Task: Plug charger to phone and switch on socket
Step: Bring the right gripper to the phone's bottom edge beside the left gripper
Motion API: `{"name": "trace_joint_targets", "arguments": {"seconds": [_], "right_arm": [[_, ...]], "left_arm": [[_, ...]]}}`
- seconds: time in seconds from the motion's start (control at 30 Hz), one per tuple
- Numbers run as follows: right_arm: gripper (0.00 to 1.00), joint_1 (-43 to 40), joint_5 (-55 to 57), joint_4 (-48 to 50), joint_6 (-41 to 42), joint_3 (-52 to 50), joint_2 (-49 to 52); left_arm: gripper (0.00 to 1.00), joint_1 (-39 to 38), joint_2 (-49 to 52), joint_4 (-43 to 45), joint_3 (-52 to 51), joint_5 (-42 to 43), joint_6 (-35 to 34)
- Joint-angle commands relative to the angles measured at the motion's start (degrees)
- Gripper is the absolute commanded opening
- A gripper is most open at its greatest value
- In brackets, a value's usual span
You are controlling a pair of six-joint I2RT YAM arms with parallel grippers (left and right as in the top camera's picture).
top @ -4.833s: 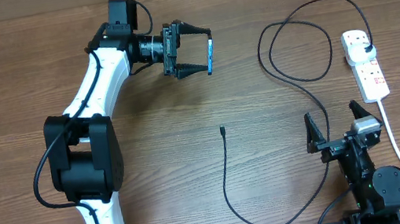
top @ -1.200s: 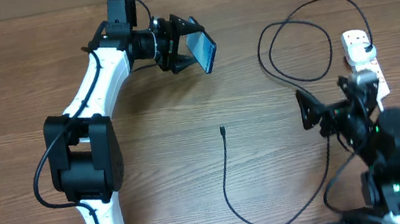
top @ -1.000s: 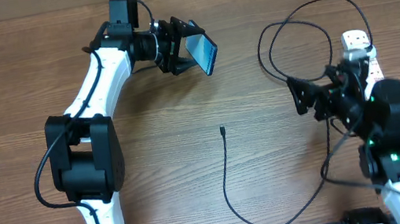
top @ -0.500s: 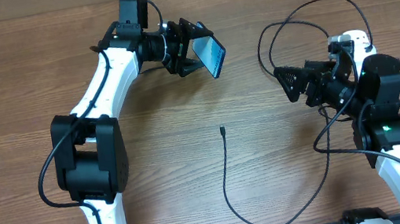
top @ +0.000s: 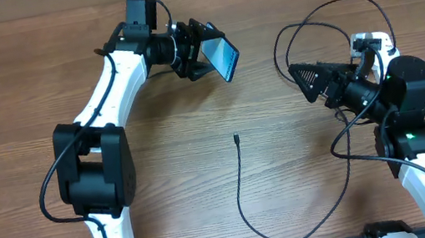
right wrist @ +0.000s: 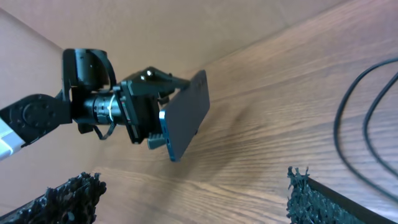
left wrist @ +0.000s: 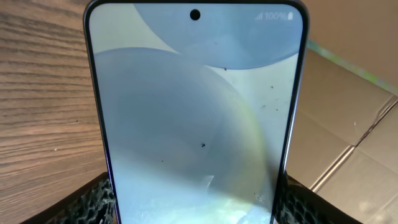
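Note:
My left gripper (top: 211, 52) is shut on the phone (top: 225, 58) and holds it above the table at the back, blue screen tilted up and to the left. In the left wrist view the phone (left wrist: 196, 118) fills the frame between my fingers (left wrist: 93, 202). My right gripper (top: 305, 82) is open and empty, raised and pointing left beside the charger's cable loop (top: 310, 37). The charger's connector tip (top: 235, 139) lies free mid-table. The socket (top: 366, 38) shows only partly behind my right arm. The right wrist view shows the phone (right wrist: 186, 115) ahead between open fingers (right wrist: 320, 199).
The black cable runs from the tip down in a curve (top: 248, 215) to the front and back up under my right arm. Cable strands (right wrist: 367, 118) lie at the right in the right wrist view. Cardboard (left wrist: 348, 124) stands beyond the table's back edge.
My right arm has risen from the front and swung back, its open gripper now pointing left by the cable loop. My left gripper turned the phone's screen up and shifted slightly right.

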Motion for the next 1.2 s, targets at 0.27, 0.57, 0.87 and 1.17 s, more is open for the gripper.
{"name": "trace_joint_targets", "arguments": {"seconds": [0.27, 0.57, 0.87, 1.17], "right_arm": [[1.00, 5.86, 7.19, -0.72, 2.71, 4.17, 7.08], [1.00, 10.40, 16.24, -1.16, 2.93, 4.50, 9.16], [1.00, 13.42, 16.24, 0.57, 3.23, 4.52, 9.22], [1.00, 13.55, 15.47, 0.96, 3.54, 4.50, 9.22]], "left_arm": [[0.04, -0.24, -5.97, -4.11, 1.68, -0.98, 0.85], [0.04, -2.21, -5.97, -4.66, 1.68, -3.37, 0.35], [0.05, -5.25, -5.97, -5.09, 1.68, -7.32, -1.36], [0.04, -8.13, -5.97, -5.07, 1.68, -9.29, -5.42]]}}
